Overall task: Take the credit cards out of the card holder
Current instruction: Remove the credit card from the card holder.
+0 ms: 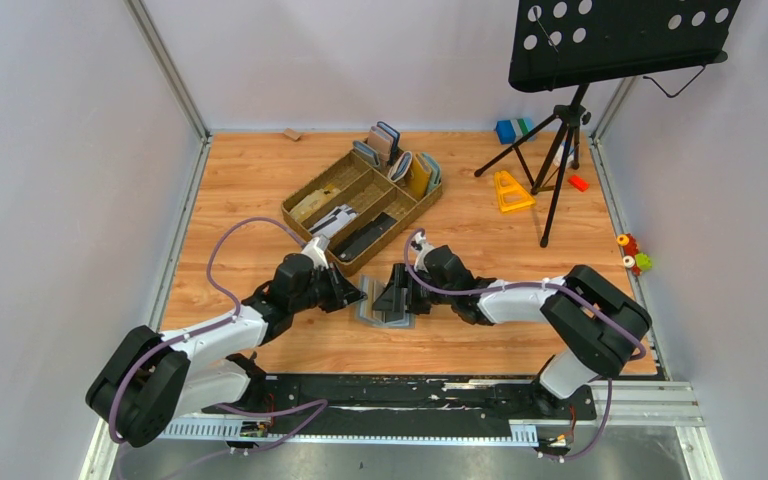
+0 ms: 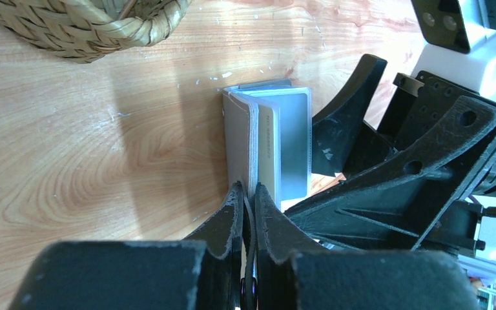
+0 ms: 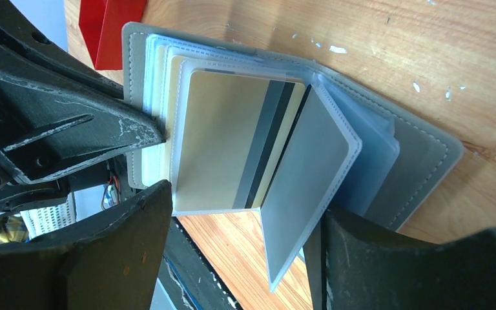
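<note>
The grey card holder [image 1: 385, 308] is held up open above the wooden table between both grippers. In the right wrist view its clear sleeves fan out; one holds a beige card with a dark stripe [image 3: 232, 148], and a grey leaf [image 3: 310, 174] stands tilted up. My left gripper [image 1: 353, 295] is shut on the holder's left edge [image 2: 248, 194], pinching the grey cover and sleeves [image 2: 268, 142]. My right gripper [image 1: 400, 290] is open, its jaws [image 3: 242, 213] wide on either side of the fanned sleeves, and it holds nothing. Its black fingers [image 2: 349, 110] show in the left wrist view.
A woven compartment tray [image 1: 295, 218] stands just behind the holder, with upright wallets [image 1: 400, 160] at its far end; its rim shows in the left wrist view [image 2: 90, 26]. A music stand tripod [image 1: 560, 130], a yellow triangle [image 1: 510, 190] and small toys [image 1: 635, 255] are at the right.
</note>
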